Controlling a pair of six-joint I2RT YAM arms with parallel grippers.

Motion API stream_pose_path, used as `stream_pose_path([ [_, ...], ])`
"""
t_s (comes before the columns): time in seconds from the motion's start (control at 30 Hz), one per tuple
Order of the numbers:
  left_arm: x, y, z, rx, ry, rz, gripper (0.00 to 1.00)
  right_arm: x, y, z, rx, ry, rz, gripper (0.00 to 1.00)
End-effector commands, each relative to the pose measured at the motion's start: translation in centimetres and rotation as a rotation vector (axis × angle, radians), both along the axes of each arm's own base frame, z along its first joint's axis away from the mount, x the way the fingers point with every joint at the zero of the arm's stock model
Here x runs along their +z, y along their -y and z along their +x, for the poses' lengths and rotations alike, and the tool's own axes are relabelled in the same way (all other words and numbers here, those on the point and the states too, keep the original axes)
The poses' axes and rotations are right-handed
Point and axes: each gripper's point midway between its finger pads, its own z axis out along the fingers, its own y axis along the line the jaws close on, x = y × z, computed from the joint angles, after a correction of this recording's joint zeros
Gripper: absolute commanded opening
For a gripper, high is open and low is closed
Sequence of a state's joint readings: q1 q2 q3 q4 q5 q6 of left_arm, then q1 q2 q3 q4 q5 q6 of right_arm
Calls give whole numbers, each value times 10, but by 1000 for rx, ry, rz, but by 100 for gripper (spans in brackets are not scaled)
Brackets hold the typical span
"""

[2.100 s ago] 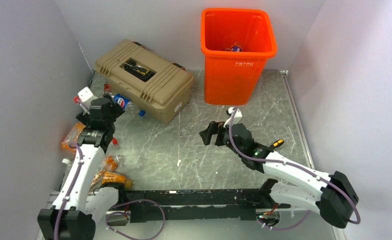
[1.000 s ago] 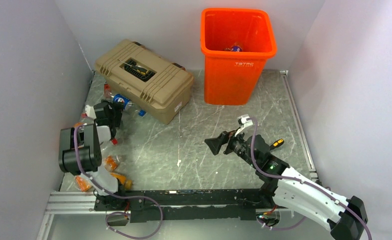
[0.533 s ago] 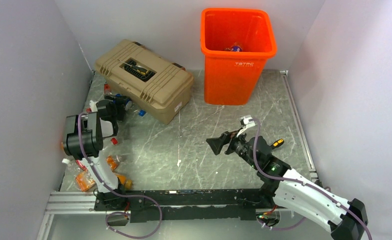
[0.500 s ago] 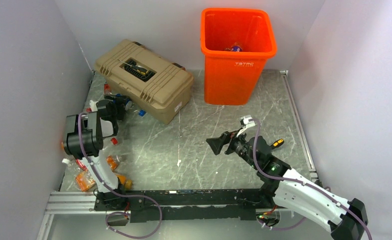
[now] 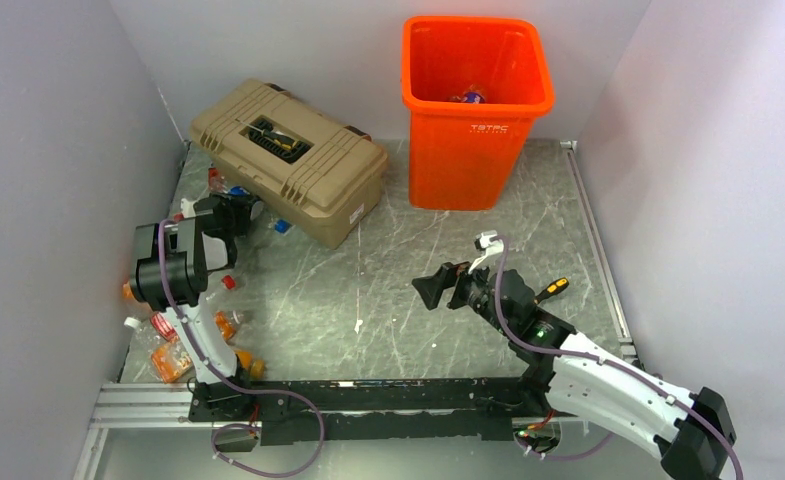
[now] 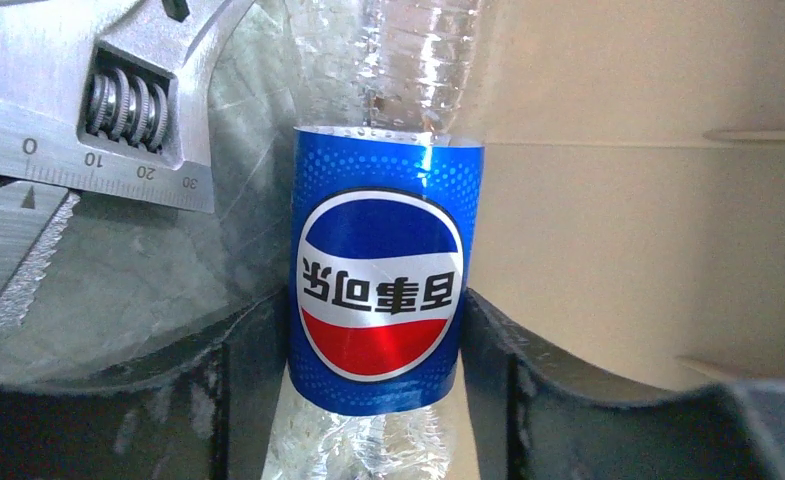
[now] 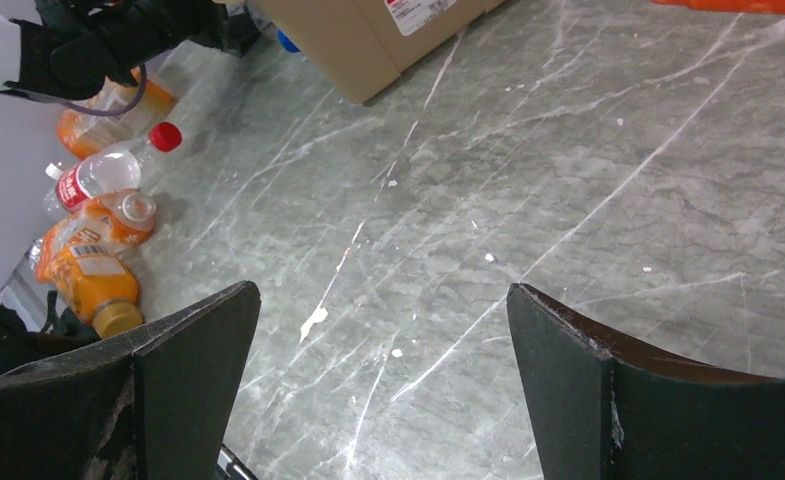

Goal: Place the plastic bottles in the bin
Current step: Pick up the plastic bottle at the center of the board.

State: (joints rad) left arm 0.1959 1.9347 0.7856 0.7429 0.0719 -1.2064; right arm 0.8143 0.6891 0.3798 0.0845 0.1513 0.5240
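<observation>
A clear plastic bottle with a blue Pepsi label [image 6: 378,270] lies beside the tan toolbox [image 6: 648,230]. My left gripper [image 6: 373,305] is closing on it, one finger on each side of the label. From above, the left gripper [image 5: 236,211] sits at the toolbox's left end, with the bottle [image 5: 230,191] poking out. More bottles lie at the left edge: orange ones [image 7: 86,270] and a clear one with a red cap [image 7: 108,170]. The orange bin [image 5: 473,150] stands at the back with a bottle [image 5: 468,97] inside. My right gripper [image 5: 431,289] hovers open and empty mid-table [image 7: 383,340].
The tan toolbox [image 5: 288,160] stands at the back left, next to the bin. An adjustable wrench [image 6: 98,120] lies on the floor left of the Pepsi bottle. The Pepsi bottle's blue cap [image 5: 282,226] sits by the toolbox front. Grey walls enclose the table on three sides.
My left gripper's fingers have closed in on the Pepsi bottle after reaching to the toolbox's end. The right arm has shifted only slightly and stays open.
</observation>
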Motion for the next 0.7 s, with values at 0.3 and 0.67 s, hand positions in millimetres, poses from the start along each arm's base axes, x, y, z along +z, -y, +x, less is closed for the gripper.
stream_pose_path([
  [0.3,8,5,-31,-42,9,30,39,9,0,5,-19,26,11,99],
  [0.67,158,-22,-121,73,48,399,33,19,-3,4,-12,40,46,99],
])
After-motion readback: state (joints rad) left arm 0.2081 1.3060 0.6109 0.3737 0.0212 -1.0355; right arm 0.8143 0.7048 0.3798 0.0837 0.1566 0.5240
